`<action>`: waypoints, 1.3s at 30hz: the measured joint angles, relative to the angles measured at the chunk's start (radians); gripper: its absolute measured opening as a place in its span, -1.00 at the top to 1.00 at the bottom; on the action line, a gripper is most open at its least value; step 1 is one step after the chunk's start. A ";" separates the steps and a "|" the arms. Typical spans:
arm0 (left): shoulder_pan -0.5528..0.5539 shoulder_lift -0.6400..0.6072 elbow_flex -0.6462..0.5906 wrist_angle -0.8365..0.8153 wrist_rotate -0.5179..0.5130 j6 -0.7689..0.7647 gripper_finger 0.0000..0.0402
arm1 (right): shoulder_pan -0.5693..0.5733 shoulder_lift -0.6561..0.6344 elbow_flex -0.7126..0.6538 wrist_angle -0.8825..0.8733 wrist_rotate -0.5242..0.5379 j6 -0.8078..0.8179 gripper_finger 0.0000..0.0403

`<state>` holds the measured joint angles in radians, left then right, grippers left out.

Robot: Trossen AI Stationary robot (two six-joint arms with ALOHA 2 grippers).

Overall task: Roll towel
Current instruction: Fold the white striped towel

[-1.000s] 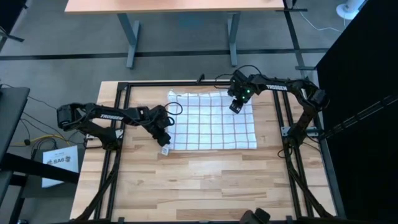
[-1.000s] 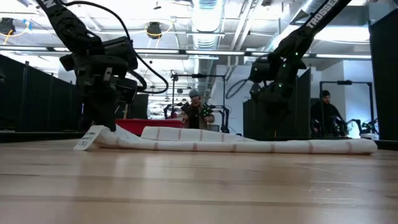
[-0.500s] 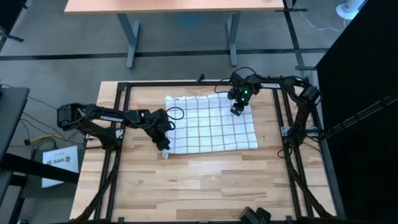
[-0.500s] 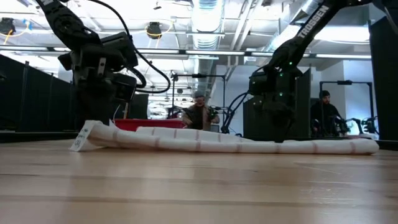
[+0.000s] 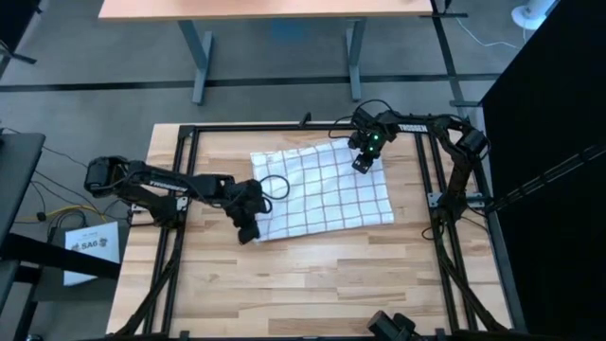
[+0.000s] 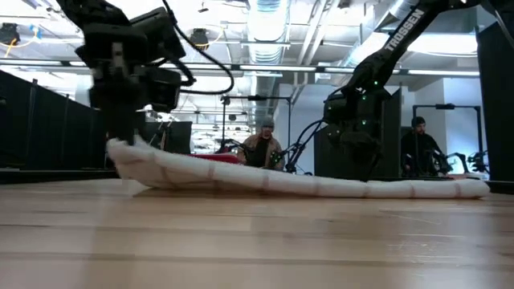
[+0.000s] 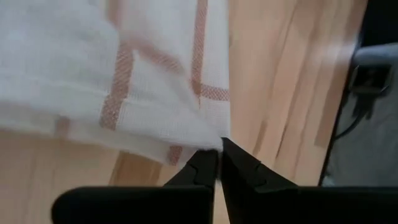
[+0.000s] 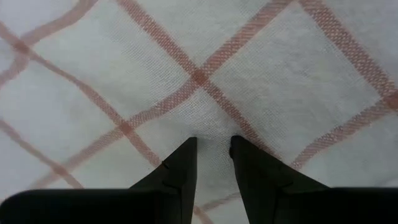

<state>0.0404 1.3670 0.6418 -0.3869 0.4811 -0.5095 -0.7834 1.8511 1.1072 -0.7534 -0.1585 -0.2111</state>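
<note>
- Pale wooden planks make up the worktop (image 5: 312,275), which is bordered by a black metal frame (image 5: 180,189) in the high view.
- Beyond it, in the low view, a workshop with ceiling lights is seen, and two people (image 6: 263,144) are present far behind the arms.
- The towel (image 5: 327,189), white with a grid of thin reddish-brown lines, is spread on the far half of the worktop, slightly skewed to the planks.
- The left gripper (image 5: 248,230) is placed at the towel's near left corner.
- In the left wrist view its fingers (image 7: 202,168) are pressed almost together, and the towel's edge is pinched between their tips.
- In the low view that corner of the towel (image 6: 128,156) is held clear of the wood, while the rest slopes down and lies flat toward the right.
- The right gripper (image 5: 361,163) is set on the towel near its far right corner.
- In the right wrist view its fingers (image 8: 183,162) are kept a narrow gap apart with their tips against the cloth; a small fold seems to be caught between them, though this cannot be told for certain.
</note>
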 joint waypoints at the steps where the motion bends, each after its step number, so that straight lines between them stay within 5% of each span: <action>1: -0.007 0.000 -0.005 -0.005 -0.009 -0.002 1.00 | 0.000 0.000 0.000 0.001 0.000 0.000 0.54; 16: 0.039 -0.004 0.004 -0.035 -0.086 -0.008 1.00 | 0.002 0.000 0.000 -0.020 0.005 -0.011 0.54; 25: 0.076 -0.120 0.004 -0.141 -0.157 0.042 1.00 | 0.005 0.000 0.000 -0.020 0.003 -0.050 0.54; 33: 0.088 -0.117 0.003 -0.120 -0.124 0.046 1.00 | 0.004 0.000 0.000 -0.020 0.003 -0.061 0.54; 39: 0.099 -0.111 0.004 -0.139 -0.140 0.019 0.77 | 0.004 0.000 0.000 -0.020 0.000 -0.069 0.54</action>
<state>0.1392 1.2561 0.6457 -0.5256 0.3411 -0.4902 -0.7795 1.8511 1.1069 -0.7735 -0.1585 -0.2802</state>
